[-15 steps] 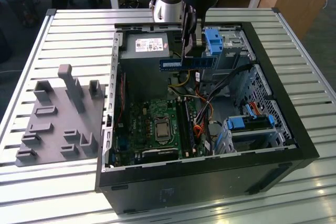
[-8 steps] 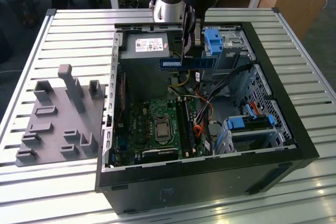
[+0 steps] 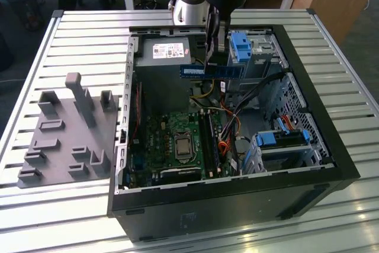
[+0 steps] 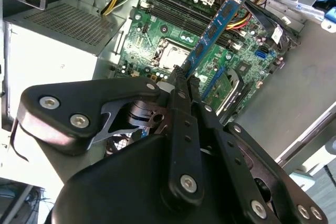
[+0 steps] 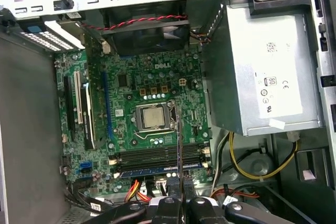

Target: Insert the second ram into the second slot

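The second ram (image 3: 212, 70) hung high over the open computer case (image 3: 225, 205). The gripper (image 3: 211, 57) clamped its upper edge, seemingly so the contact edge faced down, yet it lay crosswise to the memory slots (image 5: 157, 157), well above them.

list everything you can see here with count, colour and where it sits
computer case: one, black, open, on the table
table: one, silver slats, under everything
fixture plate: one, grey, on the table at the exterior view's left of the case
motherboard: one, green, inside the case
power supply: one, silver, inside the case beside the motherboard
drive-bay clips: at least two, blue, exterior view's right side of the case
cables: several, yellow, orange, black, inside the case
second ram: one, blue, held above the motherboard
gripper: one, black, shut on the second ram
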Robot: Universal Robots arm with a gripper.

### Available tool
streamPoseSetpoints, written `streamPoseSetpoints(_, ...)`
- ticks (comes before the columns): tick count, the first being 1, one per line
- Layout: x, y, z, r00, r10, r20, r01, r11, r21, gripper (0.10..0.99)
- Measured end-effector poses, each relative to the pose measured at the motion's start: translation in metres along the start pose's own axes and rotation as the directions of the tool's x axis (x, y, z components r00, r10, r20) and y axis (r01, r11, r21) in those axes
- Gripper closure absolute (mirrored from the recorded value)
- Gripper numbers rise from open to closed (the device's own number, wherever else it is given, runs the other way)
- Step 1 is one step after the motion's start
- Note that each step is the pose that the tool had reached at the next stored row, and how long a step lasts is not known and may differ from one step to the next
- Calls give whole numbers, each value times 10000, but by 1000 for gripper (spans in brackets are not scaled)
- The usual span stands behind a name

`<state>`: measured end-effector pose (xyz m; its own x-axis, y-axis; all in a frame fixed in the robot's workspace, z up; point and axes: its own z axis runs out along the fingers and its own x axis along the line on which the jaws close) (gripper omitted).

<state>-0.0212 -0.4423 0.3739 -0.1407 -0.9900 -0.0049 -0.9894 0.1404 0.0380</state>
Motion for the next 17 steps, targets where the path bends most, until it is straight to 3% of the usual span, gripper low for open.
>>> streamPoseSetpoints(17, 0, 0, 0, 9977, 682, 25, -682, 9977, 3, 949)
